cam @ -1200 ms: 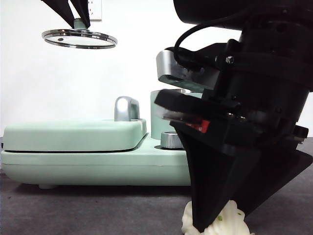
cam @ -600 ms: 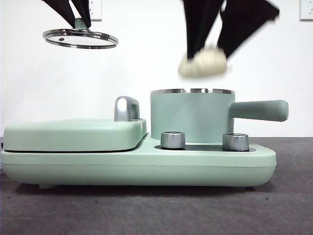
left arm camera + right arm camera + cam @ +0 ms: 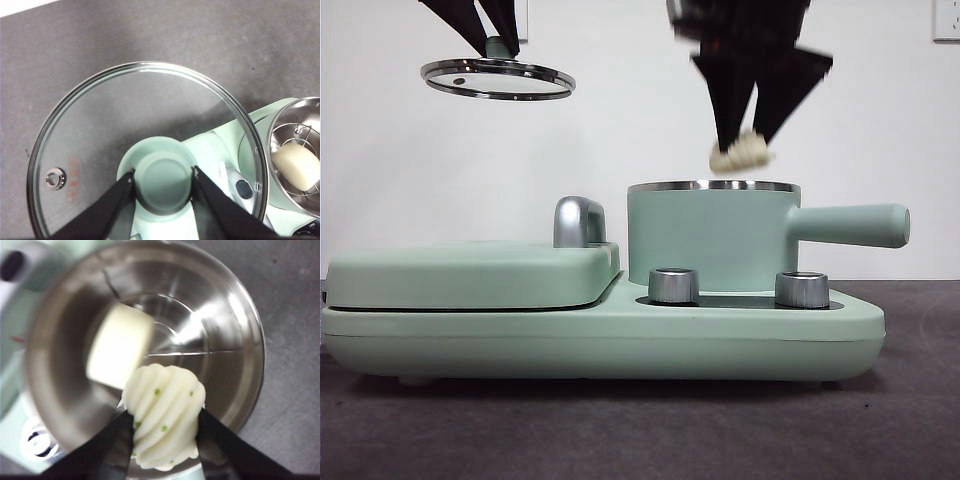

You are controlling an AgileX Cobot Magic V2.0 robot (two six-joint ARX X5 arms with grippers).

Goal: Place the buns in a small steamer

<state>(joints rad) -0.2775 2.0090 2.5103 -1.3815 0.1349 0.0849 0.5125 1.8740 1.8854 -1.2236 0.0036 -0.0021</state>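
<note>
My right gripper (image 3: 747, 140) (image 3: 164, 425) is shut on the ridged, green-flecked bun (image 3: 740, 153) (image 3: 162, 416), holding it just above the open small steamer (image 3: 710, 235) (image 3: 145, 350). The smooth bun (image 3: 119, 345) (image 3: 296, 166) lies on the wire rack inside the steel pot. At the upper left, my left gripper (image 3: 490, 35) (image 3: 162, 177) is shut on the green knob (image 3: 162, 180) of the glass lid (image 3: 498, 78) (image 3: 142, 145), which hangs high in the air over the griddle side.
The steamer stands on a mint-green cooker base (image 3: 600, 340) with two chrome dials (image 3: 672, 285) (image 3: 801, 289). A flat griddle cover (image 3: 470, 275) with a chrome handle (image 3: 579, 221) fills the left half. The pot's straight handle (image 3: 850, 225) sticks out to the right.
My right gripper lifted the ridged bun from the table in front, carried it up, and now lowers it close over the steamer's rim. The lid has drifted slightly right.
</note>
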